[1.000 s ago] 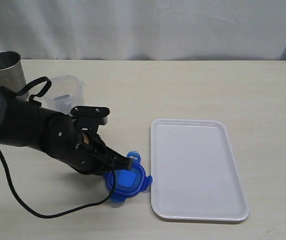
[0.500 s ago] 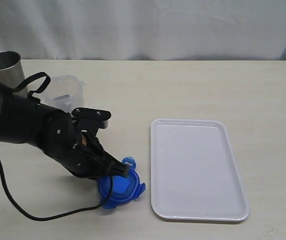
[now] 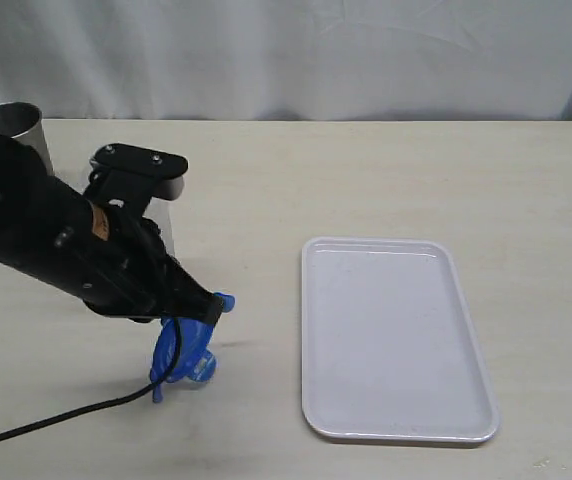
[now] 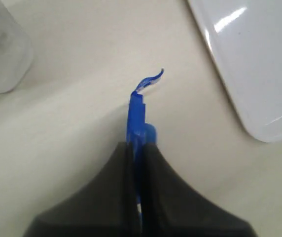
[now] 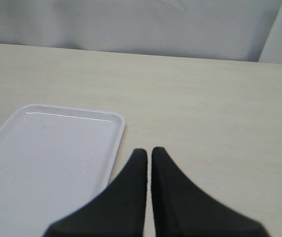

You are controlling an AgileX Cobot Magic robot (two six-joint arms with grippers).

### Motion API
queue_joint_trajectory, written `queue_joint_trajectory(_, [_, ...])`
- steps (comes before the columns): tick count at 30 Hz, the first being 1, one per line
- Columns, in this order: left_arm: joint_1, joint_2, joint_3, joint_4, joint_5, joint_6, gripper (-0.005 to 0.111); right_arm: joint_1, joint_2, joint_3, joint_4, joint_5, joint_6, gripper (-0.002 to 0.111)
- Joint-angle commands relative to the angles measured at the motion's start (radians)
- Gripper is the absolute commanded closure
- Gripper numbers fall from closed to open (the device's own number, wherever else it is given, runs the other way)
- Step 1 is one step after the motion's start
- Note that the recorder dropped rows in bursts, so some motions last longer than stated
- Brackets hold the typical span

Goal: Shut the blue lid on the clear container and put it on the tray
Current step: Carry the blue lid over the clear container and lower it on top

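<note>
Left gripper (image 4: 137,147): clamped on the blue lid (image 4: 137,106) by its rim, so you can carry it edge-on to the clear container (image 4: 0,47).
Right gripper (image 5: 148,154): closed, empty, parked beside the tray (image 5: 47,158).

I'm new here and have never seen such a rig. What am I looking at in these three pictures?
It is a robot with two arms, each ending in a two-fingered gripper. The wide picture comes from a camera off the arms; the other two look along each wrist. The left gripper pinches the blue lid by its rim, holding it on edge; its wrist picture shows that pinch up close. On the table lies a white tray. A clear container and a metal cup stand behind the arm. The right gripper is shut, holding nothing.
</note>
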Motion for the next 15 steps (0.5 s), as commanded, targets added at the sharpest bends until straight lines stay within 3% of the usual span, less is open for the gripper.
queue_joint_trajectory(1, [-0.003,-0.136,0.002,0.027,0.035,0.040,0.107,0.004,-0.004,0.003,-0.008,-0.003,-0.001,0.104])
queue_joint_trajectory(10, [-0.003,-0.359,0.002,0.061,0.011,0.168,0.107,0.004,-0.004,0.003,-0.008,-0.003,-0.001,0.104])
queue_joint_trajectory(15, [-0.003,-0.448,0.002,0.285,-0.108,0.219,0.107,0.004,-0.004,0.003,-0.008,-0.003,-0.001,0.104])
